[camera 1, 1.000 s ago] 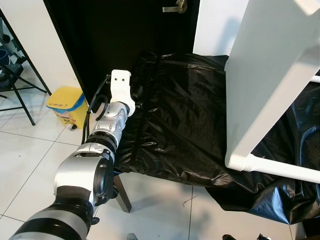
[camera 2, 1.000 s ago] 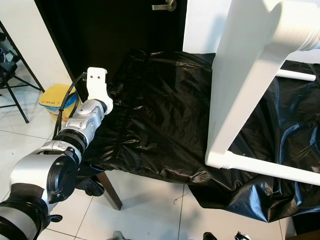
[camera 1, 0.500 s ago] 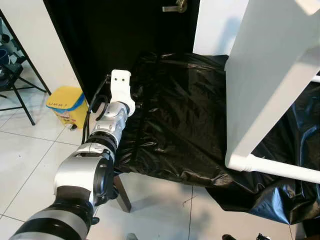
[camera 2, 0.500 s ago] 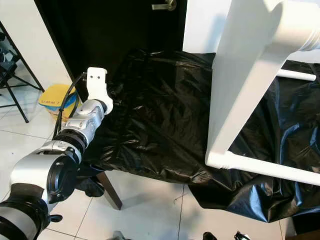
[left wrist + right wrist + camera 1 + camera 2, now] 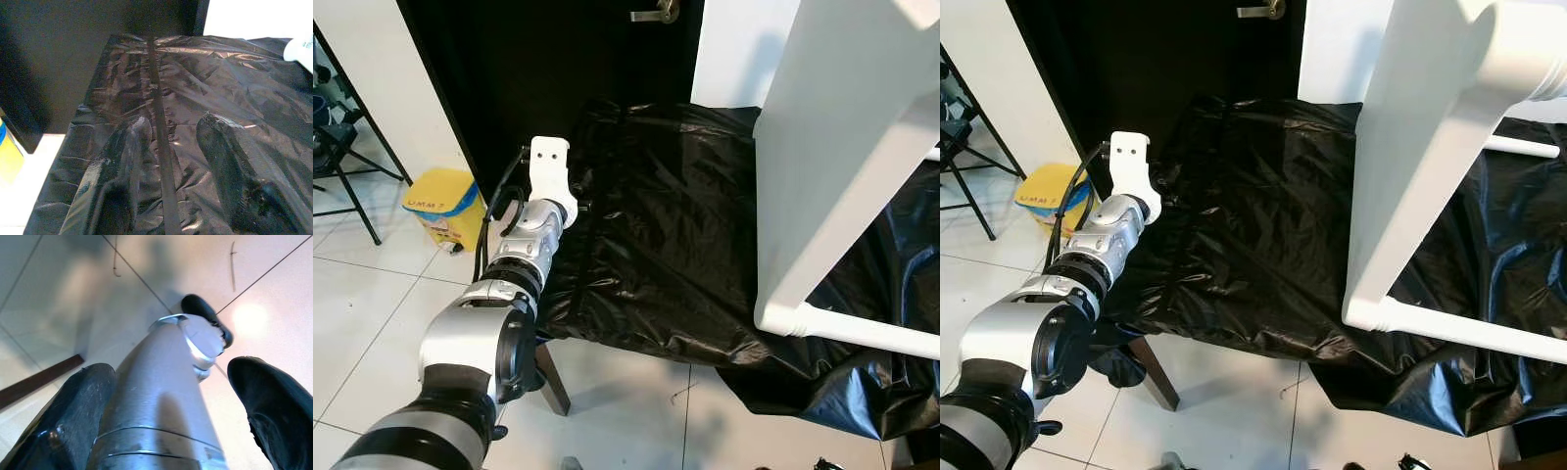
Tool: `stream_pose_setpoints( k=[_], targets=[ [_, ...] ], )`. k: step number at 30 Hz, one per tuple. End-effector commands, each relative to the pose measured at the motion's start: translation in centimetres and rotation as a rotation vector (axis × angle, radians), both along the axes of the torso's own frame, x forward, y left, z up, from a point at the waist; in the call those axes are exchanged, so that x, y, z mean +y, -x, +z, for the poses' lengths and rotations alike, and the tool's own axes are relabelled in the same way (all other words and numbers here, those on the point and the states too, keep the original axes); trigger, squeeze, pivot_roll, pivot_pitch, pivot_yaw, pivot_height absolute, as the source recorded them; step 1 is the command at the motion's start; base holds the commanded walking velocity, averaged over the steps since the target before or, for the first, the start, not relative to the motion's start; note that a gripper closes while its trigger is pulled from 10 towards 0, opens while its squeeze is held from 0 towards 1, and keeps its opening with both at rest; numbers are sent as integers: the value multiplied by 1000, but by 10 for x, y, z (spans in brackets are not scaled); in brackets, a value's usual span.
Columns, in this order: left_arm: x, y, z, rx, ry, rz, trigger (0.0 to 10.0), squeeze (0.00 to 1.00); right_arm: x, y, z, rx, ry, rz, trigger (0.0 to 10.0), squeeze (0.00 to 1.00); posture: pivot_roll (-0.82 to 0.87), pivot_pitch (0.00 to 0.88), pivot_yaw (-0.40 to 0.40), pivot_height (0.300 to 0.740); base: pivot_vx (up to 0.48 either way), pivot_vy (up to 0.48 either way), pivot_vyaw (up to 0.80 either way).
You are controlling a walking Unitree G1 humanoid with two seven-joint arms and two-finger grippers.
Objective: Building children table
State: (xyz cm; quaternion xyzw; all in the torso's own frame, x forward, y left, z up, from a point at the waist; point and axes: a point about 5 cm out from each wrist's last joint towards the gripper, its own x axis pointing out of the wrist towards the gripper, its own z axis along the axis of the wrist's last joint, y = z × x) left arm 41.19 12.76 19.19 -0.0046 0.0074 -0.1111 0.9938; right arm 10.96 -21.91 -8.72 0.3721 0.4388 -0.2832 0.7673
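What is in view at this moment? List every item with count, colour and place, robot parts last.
table frame: one, white, standing on the sheet at right
plastic sheet: one, black, crinkled, draped over a low surface
door: one, black, behind the sheet, metal handle
bin: one, yellow, on the tiled floor at left
black metal stand: one, far left
left gripper: open, just above the sheet
right gripper: open, moving over the floor

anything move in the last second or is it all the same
Only the right gripper moved slightly. The left gripper hangs over the black plastic sheet with its fingers apart and nothing between them, as before. The white table frame stands on the sheet in the same place, and the yellow bin sits by the wall. The right gripper points at the tiled floor.
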Motion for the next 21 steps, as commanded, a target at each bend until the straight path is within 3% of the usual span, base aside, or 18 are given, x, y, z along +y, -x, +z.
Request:
stream_pose_setpoints(
  k=[1, 3, 4, 7, 15, 16, 19, 20, 21],
  targets=[
    [4, -2, 4, -4, 1, 28, 10000, 0, 14, -24, -13, 117, 427, 839, 10000, 0, -94, 40, 153, 740, 0, 0, 0],
    [4, -2, 4, -4, 1, 28, 10000, 0, 14, -24, -13, 117, 427, 839, 10000, 0, -94, 40, 153, 740, 0, 0, 0],
    [0, 0, -3, 8, -6, 20, 10000, 0, 15, -26, -12, 116, 430, 842, 10000, 0, -93, 0, 0, 740, 0, 0, 0],
    [-10, 17, -41, 48, 15, 13, 10000, 0, 11, -15, -17, 248, 526, 1047, 10000, 0, -88, 0, 0, 740, 0, 0, 0],
    [-11, 18, -43, 50, 19, 12, 10000, 0, 10, -14, -18, 264, 551, 1070, 10000, 0, -87, 0, 0, 740, 0, 0, 0],
    [-11, 18, -43, 49, 19, 13, 10000, 0, 10, -13, -18, 267, 546, 1046, 10000, 0, -86, 0, 0, 740, 0, 0, 0],
    [-10, 19, -43, 46, 20, 15, 10000, 0, 4, -15, -16, 234, 422, 704, 10000, 0, -82, 0, 0, 740, 0, 0, 0],
    [-10, 19, -43, 46, 20, 15, 10000, 0, 4, -15, -16, 234, 422, 704, 10000, 0, -82, 0, 0, 740, 0, 0, 0],
    [-9, 19, -42, 43, 21, 18, 10000, 0, -1, -17, -15, 208, 365, 547, 10000, 0, -83, 0, 0, 740, 0, 0, 0]
  ],
)
